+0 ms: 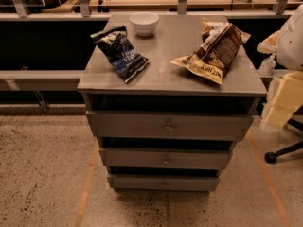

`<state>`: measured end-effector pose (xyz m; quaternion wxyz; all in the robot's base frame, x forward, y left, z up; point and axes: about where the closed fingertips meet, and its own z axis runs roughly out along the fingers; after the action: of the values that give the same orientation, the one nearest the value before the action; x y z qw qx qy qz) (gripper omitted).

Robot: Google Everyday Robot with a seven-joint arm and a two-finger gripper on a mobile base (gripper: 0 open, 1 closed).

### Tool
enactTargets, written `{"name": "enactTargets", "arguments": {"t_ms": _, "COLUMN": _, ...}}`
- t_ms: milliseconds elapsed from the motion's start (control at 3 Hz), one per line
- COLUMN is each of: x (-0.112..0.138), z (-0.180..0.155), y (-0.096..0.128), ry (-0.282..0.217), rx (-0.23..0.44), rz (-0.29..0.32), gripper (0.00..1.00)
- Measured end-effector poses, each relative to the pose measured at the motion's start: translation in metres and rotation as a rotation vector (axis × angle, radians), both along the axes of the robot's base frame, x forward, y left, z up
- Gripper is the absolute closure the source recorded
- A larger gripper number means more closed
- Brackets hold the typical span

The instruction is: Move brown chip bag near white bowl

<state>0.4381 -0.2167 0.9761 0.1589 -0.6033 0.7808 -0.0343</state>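
Note:
The brown chip bag (214,51) lies crinkled on the right half of the grey drawer cabinet's top (165,72), with its tan-yellow lettered end towards the front edge. The white bowl (144,22) stands upright at the back of the top, left of centre. My white arm (291,37) enters at the right edge of the camera view. My gripper (267,64) hangs beside the cabinet's right edge, to the right of the brown bag and apart from it. It holds nothing that I can see.
A smaller dark blue-black chip bag (119,53) lies on the left half of the top, in front of the bowl. The cabinet has three drawers (168,126). A railing and a bench run behind it. A chair base (284,152) stands at the right.

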Motion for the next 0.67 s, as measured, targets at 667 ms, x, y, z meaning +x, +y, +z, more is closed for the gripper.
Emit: {"name": "enactTargets", "arguments": {"t_ms": 667, "x": 0.030, "z": -0.001, "y": -0.015, "ry": -0.038, "rx": -0.019, "rz": -0.013, "gripper": 0.00}}
